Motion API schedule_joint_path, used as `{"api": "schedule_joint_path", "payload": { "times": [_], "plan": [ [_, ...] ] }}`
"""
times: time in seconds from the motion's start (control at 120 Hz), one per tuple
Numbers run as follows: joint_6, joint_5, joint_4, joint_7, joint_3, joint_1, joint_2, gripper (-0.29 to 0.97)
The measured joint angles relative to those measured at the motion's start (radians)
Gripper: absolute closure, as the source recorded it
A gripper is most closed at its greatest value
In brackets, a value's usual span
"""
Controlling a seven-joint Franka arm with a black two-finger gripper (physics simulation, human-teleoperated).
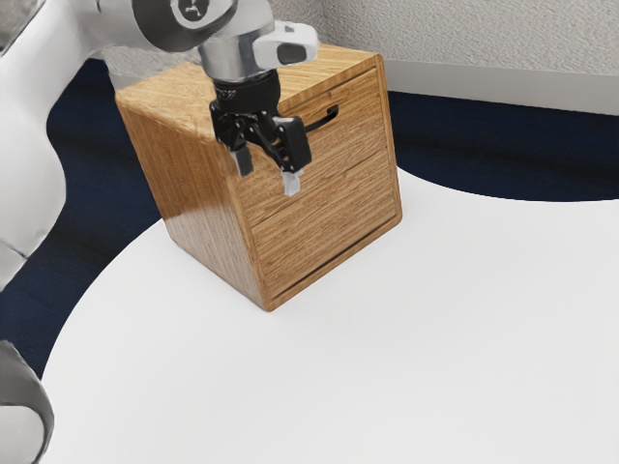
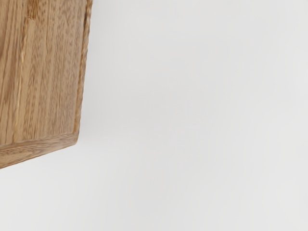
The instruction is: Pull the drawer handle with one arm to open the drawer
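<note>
White table point(image 1: 387, 367) carries a wooden cabinet point(image 1: 319, 222) near its far edge, with dark blue floor point(image 1: 503, 145) and a grey wall point(image 1: 484, 39) behind. At the cabinet's top, the drawer point(image 1: 358, 121) sits flush with the front, and its black handle point(image 1: 326, 116) runs across it. The gripper point(image 1: 268, 174) hangs before the front face, at the handle's end nearer the exterior view's left and slightly lower, fingers point(image 1: 292, 182) spread apart and holding nothing. From the wrist, the cabinet's point(image 2: 43, 72) lower corner meets the table point(image 2: 192, 120)

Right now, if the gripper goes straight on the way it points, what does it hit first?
Likely the table, just in front of the cabinet; the gripper points down. Depth unclear.
</note>
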Motion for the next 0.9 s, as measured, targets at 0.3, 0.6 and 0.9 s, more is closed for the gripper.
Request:
{"api": "schedule_joint_path", "payload": {
  "times": [0.3,0.6,0.9],
  "plan": [
    [0.060,0.003,0.250,0.029,-0.019,-0.068,0.125,0.00],
    [0.193,0.262,0.317,0.059,-0.007,-0.226,0.224,0.00],
    [0.263,0.383,0.223,0.147,-0.058,-0.195,0.256,0.00]
  ]
}}
